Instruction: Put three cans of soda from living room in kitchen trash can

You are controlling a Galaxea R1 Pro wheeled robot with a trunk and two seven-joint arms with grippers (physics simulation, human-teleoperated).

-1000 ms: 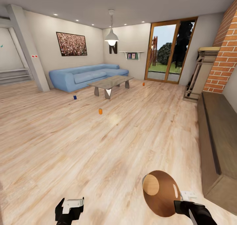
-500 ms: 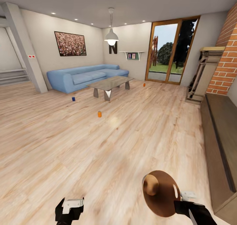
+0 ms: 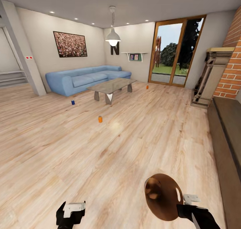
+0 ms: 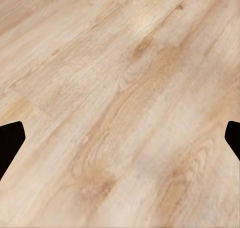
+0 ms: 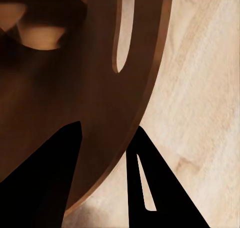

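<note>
I'm in the living room, driving with the bin in hand so the cans can go in on the spot, by my guess. Left gripper (image 3: 71, 211) hangs low over bare plank floor (image 3: 100, 155), fingers spread apart, nothing between them, free for picking. Landmark is the glass-topped low table (image 3: 112, 85): dark blue can (image 3: 73, 102) stands on the floor left of it, in front of the blue sofa (image 3: 83, 78); one orange can (image 3: 100, 119) on the floor on the table's near side; second orange can (image 3: 147, 87) right of the table, toward the glass doors (image 3: 174, 51). All upright, tiny at this range. Right gripper (image 5: 102, 153) is clamped on the rim of the tash can (image 3: 164, 197), fingers either side of the wall; copper-brown, tipped so I see its mouth, tan inside, slot handle.
</note>
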